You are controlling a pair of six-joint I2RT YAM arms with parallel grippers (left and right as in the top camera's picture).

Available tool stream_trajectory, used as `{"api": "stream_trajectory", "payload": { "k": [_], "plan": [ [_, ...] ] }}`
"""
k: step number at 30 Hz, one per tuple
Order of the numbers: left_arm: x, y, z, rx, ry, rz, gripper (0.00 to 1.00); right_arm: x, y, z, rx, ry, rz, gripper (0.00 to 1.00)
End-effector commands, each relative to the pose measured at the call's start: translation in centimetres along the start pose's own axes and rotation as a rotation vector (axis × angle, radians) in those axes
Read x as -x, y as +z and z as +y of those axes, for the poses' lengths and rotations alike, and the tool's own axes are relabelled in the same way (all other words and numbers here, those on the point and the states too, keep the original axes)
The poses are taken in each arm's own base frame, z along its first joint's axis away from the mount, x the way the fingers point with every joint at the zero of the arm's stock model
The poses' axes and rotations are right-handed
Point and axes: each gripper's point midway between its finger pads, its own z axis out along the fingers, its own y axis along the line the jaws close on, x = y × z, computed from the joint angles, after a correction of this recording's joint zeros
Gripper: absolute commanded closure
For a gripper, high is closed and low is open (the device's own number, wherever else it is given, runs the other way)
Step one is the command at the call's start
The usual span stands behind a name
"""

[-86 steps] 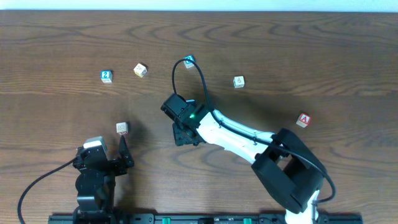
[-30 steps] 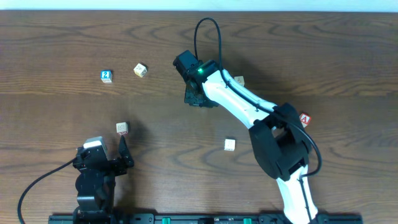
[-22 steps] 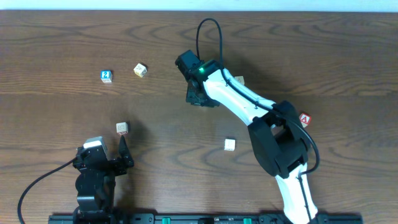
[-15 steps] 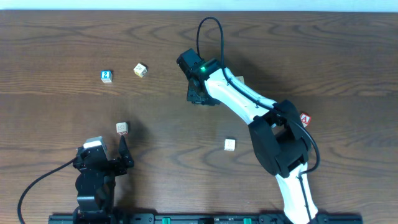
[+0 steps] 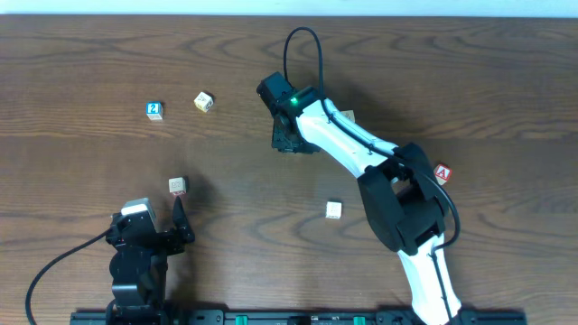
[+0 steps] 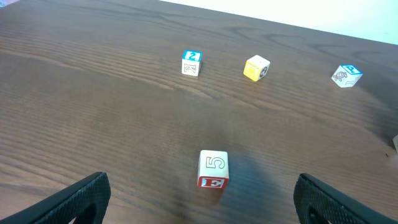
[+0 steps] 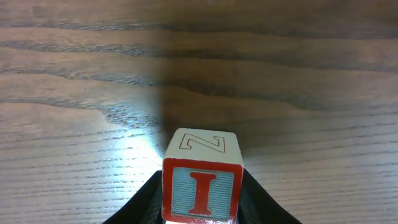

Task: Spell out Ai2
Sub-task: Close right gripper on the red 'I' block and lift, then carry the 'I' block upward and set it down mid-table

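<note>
My right gripper is shut on a wooden block with a red-framed letter I on its front and a Z on top. It holds the block over bare wood at the back middle of the table. The red A block lies at the right. The blue 2 block lies at the far left. My left gripper is open and empty at the near left. It sits just short of a block marked 5 and E.
A yellowish block lies beside the 2 block. A pale block lies near the middle. Another block is half hidden by the right arm. A blue-edged block shows only in the left wrist view.
The right gripper moved from the table's middle toward the back, then only crept a little right in the last second. The left arm has not moved.
</note>
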Motion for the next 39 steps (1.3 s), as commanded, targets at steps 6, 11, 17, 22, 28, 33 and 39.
{"api": "stream_trajectory", "payload": {
  "k": [6,11,17,22,28,33,39],
  "plan": [
    [-0.7,0.3,0.4,0.019,0.014,0.014,0.05,0.2,1.1,-0.4,-0.013,-0.002,0.009,0.53],
    [-0.8,0.3,0.4,0.019,0.014,0.014,0.05,0.4,1.1,-0.6,-0.017,0.002,0.006,0.53],
    [-0.7,0.3,0.4,0.019,0.014,0.014,0.05,0.7,1.1,-0.9,-0.014,-0.079,0.011,0.4],
    [-0.7,0.3,0.4,0.019,0.014,0.014,0.04,1.2,-1.6,0.1,0.055,-0.12,0.052,0.17],
    [-0.7,0.3,0.4,0.019,0.014,0.014,0.05,5.5,-12.1,1.7,0.156,-0.193,-0.054,0.01],
    [-0.7,0.3,0.4,0.019,0.014,0.014,0.05,9.0,-27.9,-1.2,0.22,-0.236,-0.357,0.01],
    [-0.7,0.3,0.4,0.019,0.014,0.014,0.05,8.3,-36.5,-11.7,0.187,-0.223,-0.472,0.01]
  ]
}}
